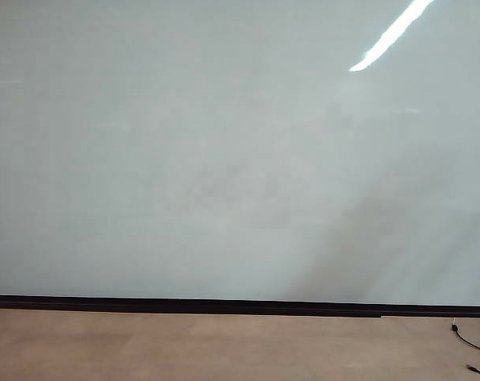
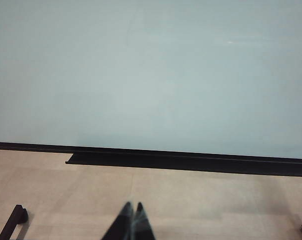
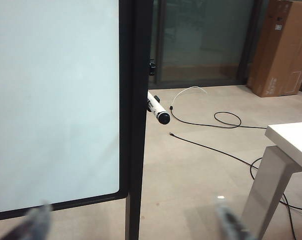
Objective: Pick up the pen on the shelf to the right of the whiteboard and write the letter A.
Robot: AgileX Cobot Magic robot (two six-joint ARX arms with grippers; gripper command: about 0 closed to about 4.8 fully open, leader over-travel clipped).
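Blurred right pincer (image 3: 133, 225) gapes empty near half-hidden pen (image 3: 158, 109); left pincer (image 2: 132, 207) closed, empty.

Looked like an office or lab workroom. Filled most of the exterior view with a large whiteboard (image 1: 224, 159) on a black stand, above a tan floor (image 1: 184, 349). Showed, past the board's edge in the right wrist view, glass doors (image 3: 200, 40), a big cardboard box (image 3: 283, 47) against the wall, loose cables (image 3: 225, 120) across the floor, and the corner of a white tabletop (image 3: 290, 137).
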